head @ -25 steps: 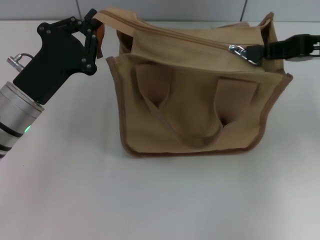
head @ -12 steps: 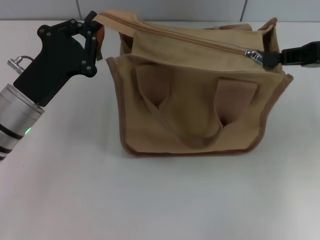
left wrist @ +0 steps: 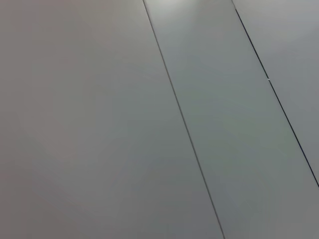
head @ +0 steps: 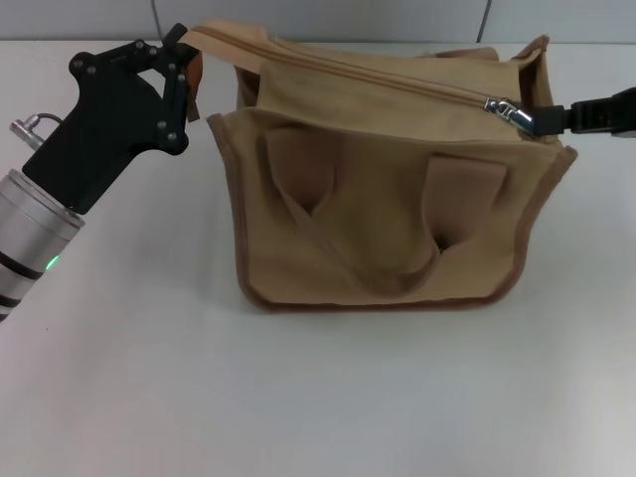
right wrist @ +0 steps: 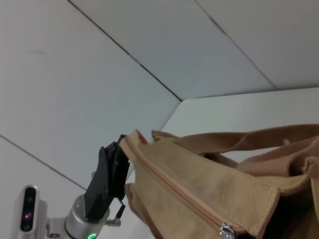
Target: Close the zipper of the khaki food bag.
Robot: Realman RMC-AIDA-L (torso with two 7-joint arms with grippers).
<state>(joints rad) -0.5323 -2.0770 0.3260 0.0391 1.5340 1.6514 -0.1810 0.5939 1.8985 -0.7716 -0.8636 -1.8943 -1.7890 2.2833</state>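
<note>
While the bag (head: pixel 383 189) sat on the tabletop (head: pixel 318 397), its end tab (head: pixel 204 38) was pinched by the left gripper (head: pixel 182 62) and the zipper pull (head: pixel 505 108) was clamped by the right gripper (head: pixel 550 118).

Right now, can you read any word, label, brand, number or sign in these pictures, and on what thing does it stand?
None: no text can be read anywhere.
The bag is plain, with no label in view.
The left gripper and right gripper carry no markings.
</note>
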